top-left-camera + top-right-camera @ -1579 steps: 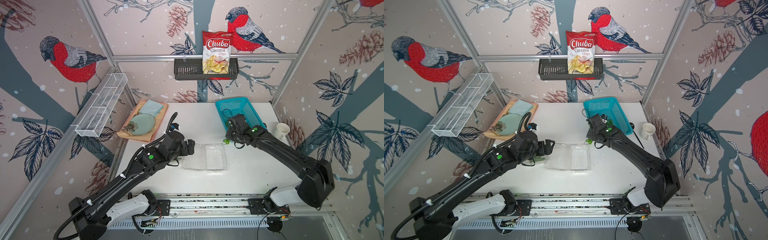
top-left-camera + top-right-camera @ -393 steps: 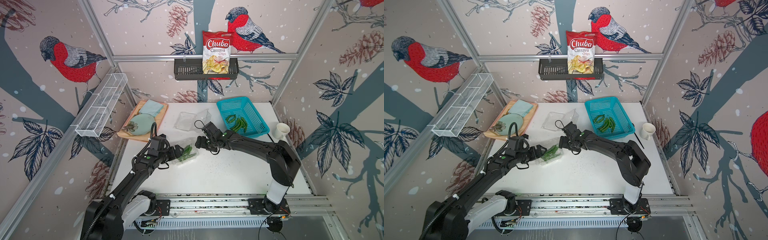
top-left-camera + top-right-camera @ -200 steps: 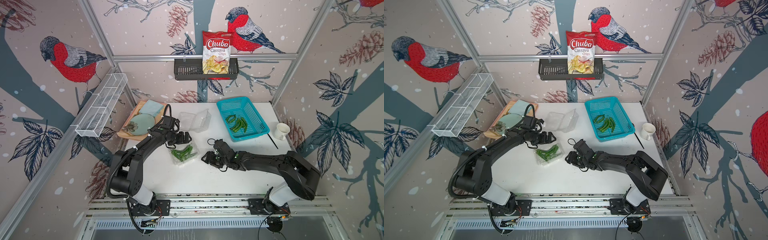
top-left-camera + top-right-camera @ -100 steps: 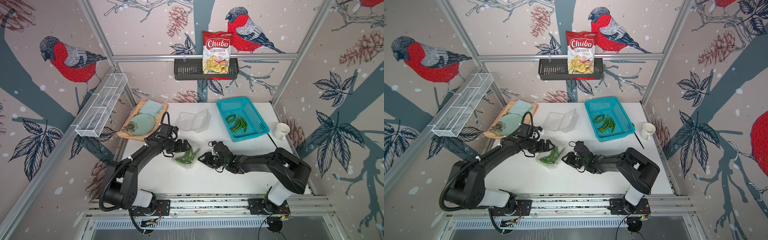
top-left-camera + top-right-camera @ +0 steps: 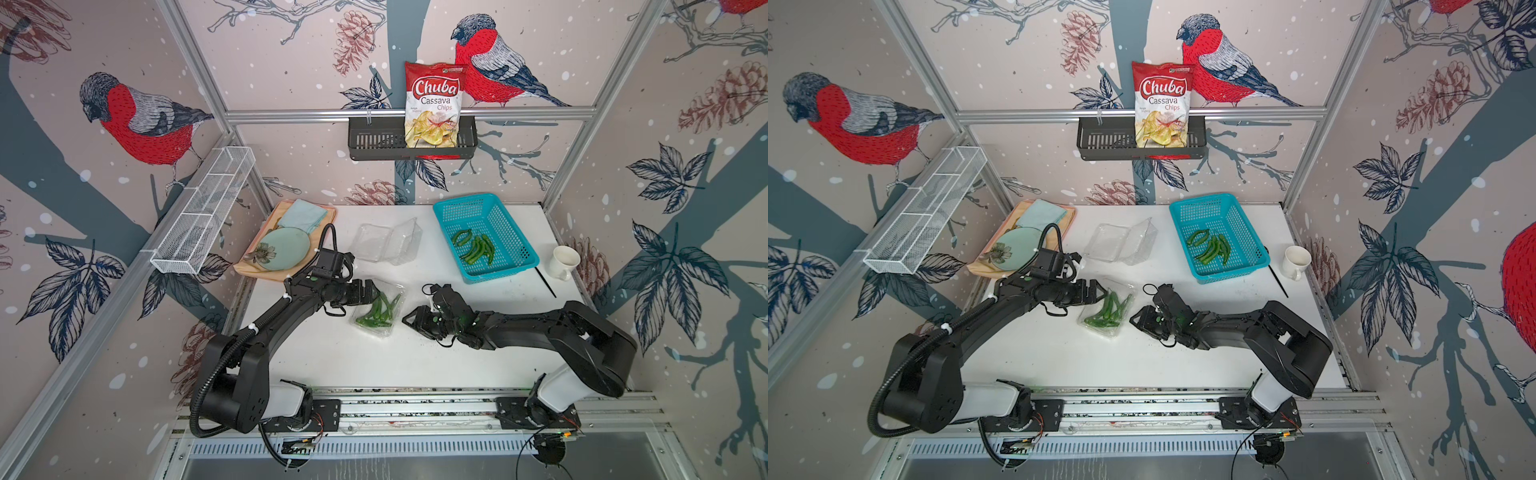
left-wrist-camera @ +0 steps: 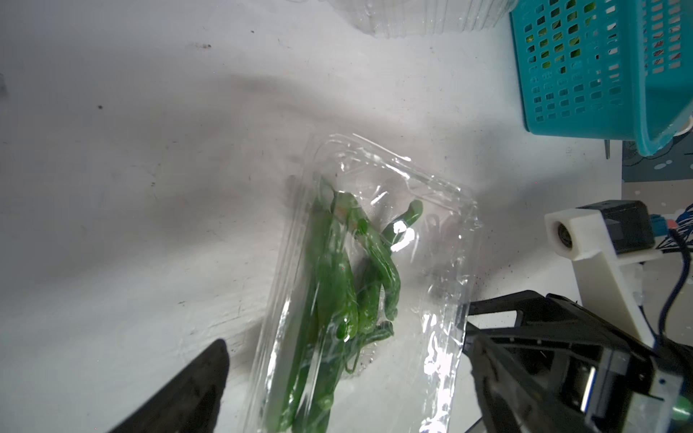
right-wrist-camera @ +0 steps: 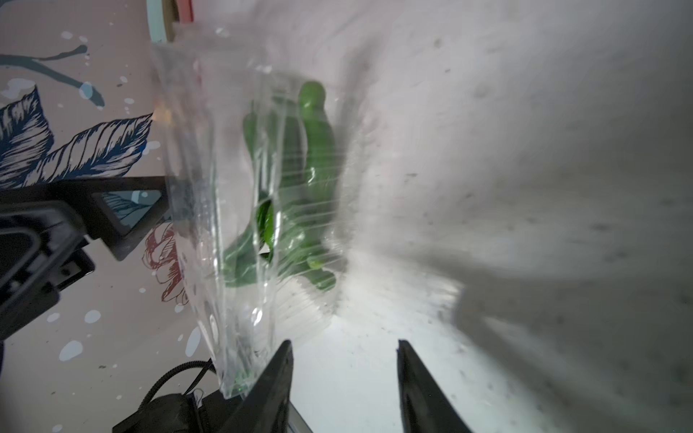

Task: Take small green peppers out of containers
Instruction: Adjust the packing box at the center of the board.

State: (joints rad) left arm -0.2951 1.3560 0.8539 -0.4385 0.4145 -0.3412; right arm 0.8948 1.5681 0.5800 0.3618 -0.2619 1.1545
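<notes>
clamshell (image 5: 397, 289): peppers (image 5: 378, 311) inside | basket (image 5: 503, 270): more peppers (image 5: 476, 249) | left hand (image 5: 375, 292): spread wide | right hand (image 5: 406, 322): apart

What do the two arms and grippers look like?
The left arm and right arm are black with white base segments. A ribbed black cable hose trails off the left. The left gripper and right gripper have black wedge-shaped fingers; a white camera bracket tops the right wrist.

Green peppers (image 5: 380, 309) lie inside a clear clamshell (image 5: 397, 293) (mid-table); a second clamshell (image 5: 386, 245) stands open.
</notes>
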